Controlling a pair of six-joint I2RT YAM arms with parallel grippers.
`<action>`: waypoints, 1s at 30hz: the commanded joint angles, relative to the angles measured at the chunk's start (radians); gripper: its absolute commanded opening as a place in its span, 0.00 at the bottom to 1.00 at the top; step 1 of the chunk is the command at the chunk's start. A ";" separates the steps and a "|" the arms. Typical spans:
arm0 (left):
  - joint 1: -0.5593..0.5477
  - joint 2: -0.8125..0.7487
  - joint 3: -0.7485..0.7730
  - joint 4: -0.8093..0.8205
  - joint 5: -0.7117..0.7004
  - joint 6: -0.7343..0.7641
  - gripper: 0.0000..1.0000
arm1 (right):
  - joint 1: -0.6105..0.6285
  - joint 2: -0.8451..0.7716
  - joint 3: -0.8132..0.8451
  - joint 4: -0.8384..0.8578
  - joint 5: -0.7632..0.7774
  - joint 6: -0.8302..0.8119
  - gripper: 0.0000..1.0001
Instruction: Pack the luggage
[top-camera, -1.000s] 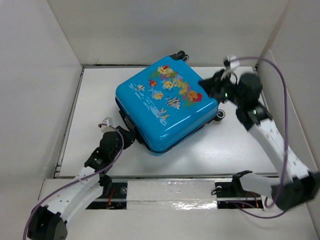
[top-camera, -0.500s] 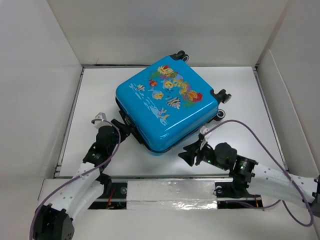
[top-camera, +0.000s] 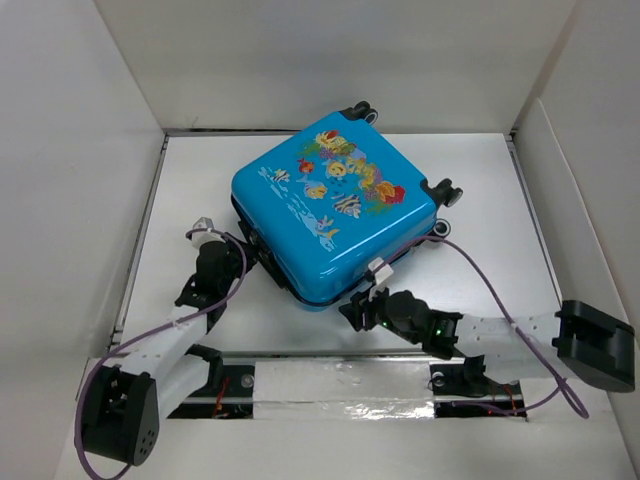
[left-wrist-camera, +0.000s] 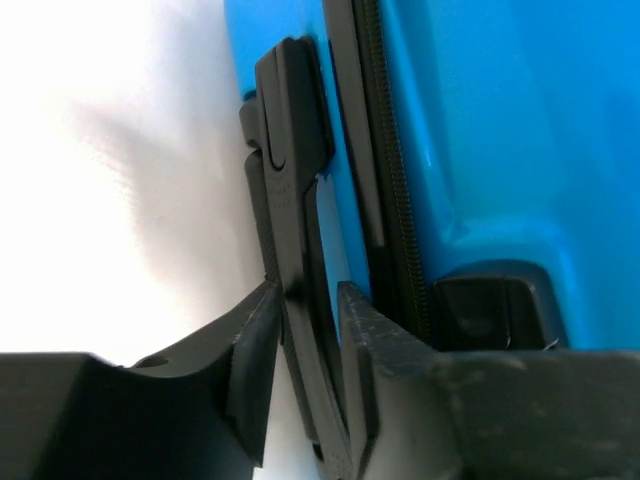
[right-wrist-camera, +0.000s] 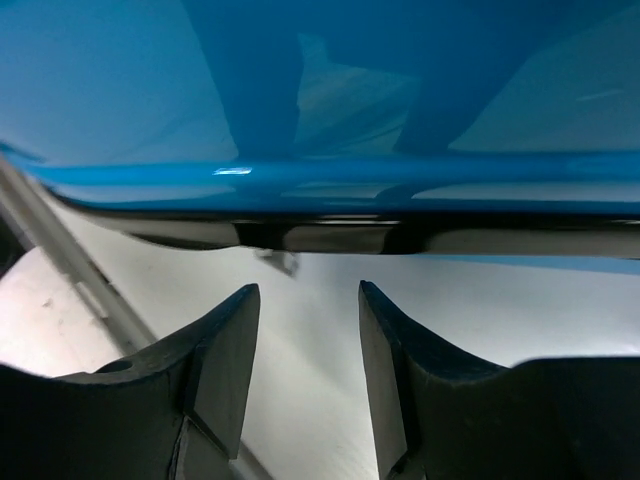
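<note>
The bright-blue luggage (top-camera: 330, 205) with fish print lies closed and flat in the middle of the white table, wheels (top-camera: 442, 192) at the back right. My left gripper (top-camera: 240, 262) is at its near-left side, open around the black handle (left-wrist-camera: 295, 230), which runs between the two fingers beside the dark zip (left-wrist-camera: 385, 180). My right gripper (top-camera: 352, 312) is open and empty, low on the table just before the case's near corner. In the right wrist view the blue shell (right-wrist-camera: 330, 90) and its dark rim fill the top, with bare table between the fingers (right-wrist-camera: 225, 370).
White walls box the table on the left, back and right. A taped strip (top-camera: 340, 385) runs along the near edge between the arm bases. Purple cables trail from both wrists.
My right arm swung from the luggage's far right corner down to its near corner and now lies low on the table. My left gripper stayed at the handle, shifting slightly.
</note>
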 joint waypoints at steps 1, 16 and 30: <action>0.001 0.020 0.008 0.109 -0.006 0.002 0.22 | 0.068 0.041 0.011 0.226 0.110 0.045 0.48; 0.001 0.123 -0.009 0.151 -0.003 0.016 0.34 | 0.155 0.093 0.013 0.330 0.451 0.098 0.15; -0.093 0.012 -0.105 0.174 0.017 0.032 0.00 | -0.006 -0.485 -0.020 -0.167 0.323 -0.042 0.00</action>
